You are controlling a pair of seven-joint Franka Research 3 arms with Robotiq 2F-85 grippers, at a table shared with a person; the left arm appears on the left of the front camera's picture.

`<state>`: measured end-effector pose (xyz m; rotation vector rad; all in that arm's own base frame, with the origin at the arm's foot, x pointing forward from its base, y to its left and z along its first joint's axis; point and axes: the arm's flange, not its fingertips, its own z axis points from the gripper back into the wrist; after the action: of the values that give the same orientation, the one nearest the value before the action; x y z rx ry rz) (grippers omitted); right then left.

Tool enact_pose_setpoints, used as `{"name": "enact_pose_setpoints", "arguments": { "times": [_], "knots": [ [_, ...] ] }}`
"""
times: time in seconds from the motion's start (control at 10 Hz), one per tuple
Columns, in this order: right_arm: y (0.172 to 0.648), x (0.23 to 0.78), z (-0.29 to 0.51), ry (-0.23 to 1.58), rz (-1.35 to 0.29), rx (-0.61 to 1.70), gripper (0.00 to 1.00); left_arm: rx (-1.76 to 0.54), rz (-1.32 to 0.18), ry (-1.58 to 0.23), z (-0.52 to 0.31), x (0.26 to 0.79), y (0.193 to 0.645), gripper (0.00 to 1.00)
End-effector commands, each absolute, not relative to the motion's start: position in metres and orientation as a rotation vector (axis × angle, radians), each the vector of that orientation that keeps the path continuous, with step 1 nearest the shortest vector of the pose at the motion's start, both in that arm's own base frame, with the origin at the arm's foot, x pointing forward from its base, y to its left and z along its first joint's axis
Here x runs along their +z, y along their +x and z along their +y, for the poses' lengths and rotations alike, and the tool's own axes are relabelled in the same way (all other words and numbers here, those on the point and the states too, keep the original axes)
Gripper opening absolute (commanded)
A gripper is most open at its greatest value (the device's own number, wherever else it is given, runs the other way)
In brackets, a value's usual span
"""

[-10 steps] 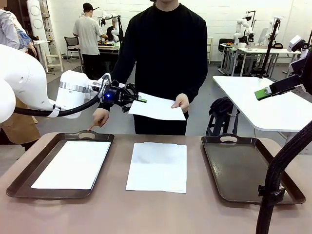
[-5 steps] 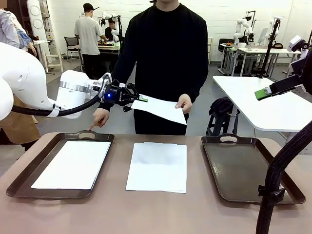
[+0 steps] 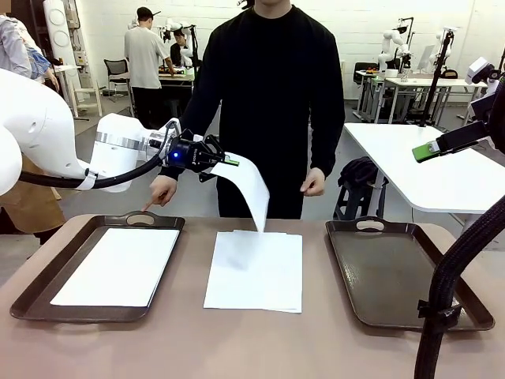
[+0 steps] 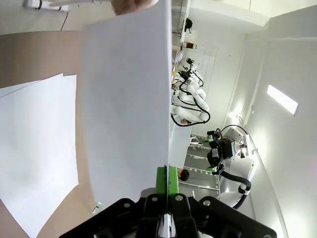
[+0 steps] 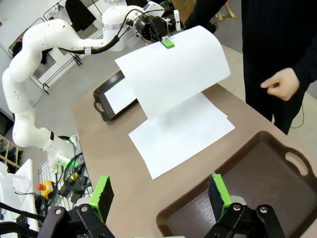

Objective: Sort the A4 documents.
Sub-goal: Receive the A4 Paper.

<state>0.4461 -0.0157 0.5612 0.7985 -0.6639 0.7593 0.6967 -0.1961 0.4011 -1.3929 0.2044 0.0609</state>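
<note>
My left gripper (image 3: 230, 161) is shut on the edge of one white A4 sheet (image 3: 251, 185), held in the air above the table's far middle. The sheet droops down from the green pads (image 4: 167, 174), its free end hanging over a small stack of A4 documents (image 3: 256, 271) on the table. In the right wrist view the same sheet (image 5: 173, 74) curves down from the left gripper (image 5: 167, 42). Another sheet (image 3: 118, 264) lies flat in the left tray (image 3: 31, 298). My right gripper (image 5: 161, 193) stands open above the right tray (image 5: 237, 193), with nothing between its fingers.
The person stands at the far side. One hand (image 3: 162, 189) points a finger down at the left tray's handle; the other hand (image 3: 314, 183) hangs free. The right tray (image 3: 394, 276) holds nothing. A black cable bundle (image 3: 442, 292) rises at the right front.
The person's hand has let go of the sheet and dropped away. The sheet's free end has fallen, so it now hangs from my left gripper alone. Both arms stayed put.
</note>
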Motion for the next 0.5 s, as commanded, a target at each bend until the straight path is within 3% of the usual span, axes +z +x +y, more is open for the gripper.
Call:
{"name": "enact_pose_setpoints", "arguments": {
  "times": [0.0,0.4],
  "knots": [
    [0.4456,0.561,-0.0146,0.807,-0.666,0.762,1.0,0.075,0.199,-1.391,-0.1975,0.4023,0.6975,0.0],
    [0.4456,0.561,-0.0146,0.807,-0.666,0.762,1.0,0.075,0.199,-1.391,-0.1975,0.4023,0.6975,0.0]
  ]
}}
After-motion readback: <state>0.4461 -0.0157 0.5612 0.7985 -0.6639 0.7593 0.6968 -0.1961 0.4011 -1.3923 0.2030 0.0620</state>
